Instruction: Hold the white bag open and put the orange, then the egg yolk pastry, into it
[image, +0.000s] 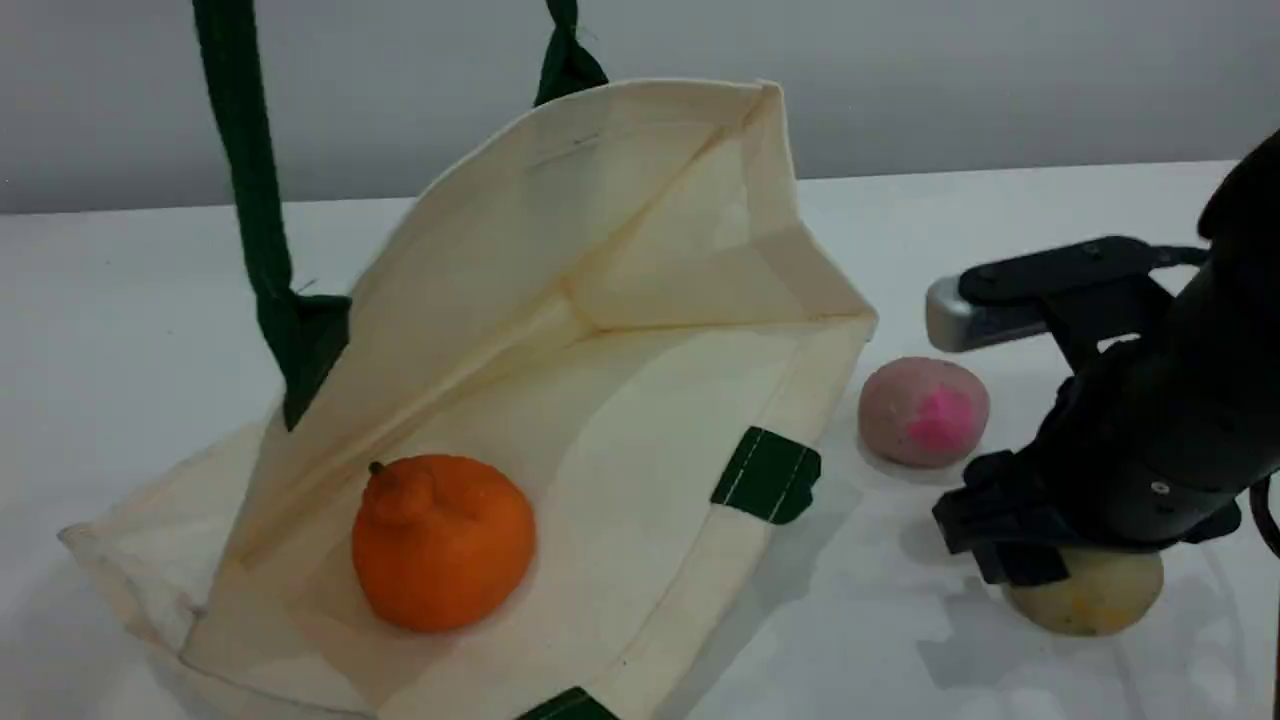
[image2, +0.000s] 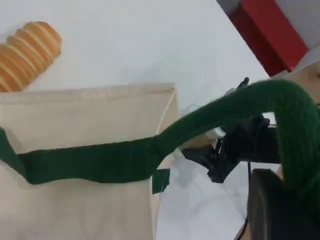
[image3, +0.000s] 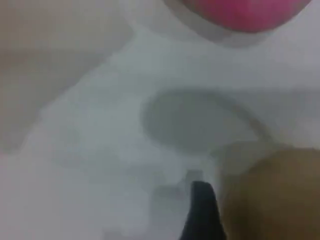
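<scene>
The white bag (image: 640, 230) lies on the table with its mouth lifted wide toward the camera. One dark green handle (image: 245, 170) runs up out of the top of the scene view. In the left wrist view that handle (image2: 200, 125) loops over my left gripper (image2: 285, 200), which is shut on it. The orange (image: 440, 540) rests inside the bag on its lower wall. Right of the bag, the tan egg yolk pastry (image: 1095, 595) sits on the table. My right gripper (image: 1050, 565) is down over it, open, with one fingertip (image3: 202, 210) right beside the pastry (image3: 270, 195).
A pinkish ball with a bright pink spot (image: 925, 410) sits between the bag's rim and my right arm. A striped golden bread roll (image2: 27, 52) lies beyond the bag. A red box (image2: 272, 35) stands off the table's edge.
</scene>
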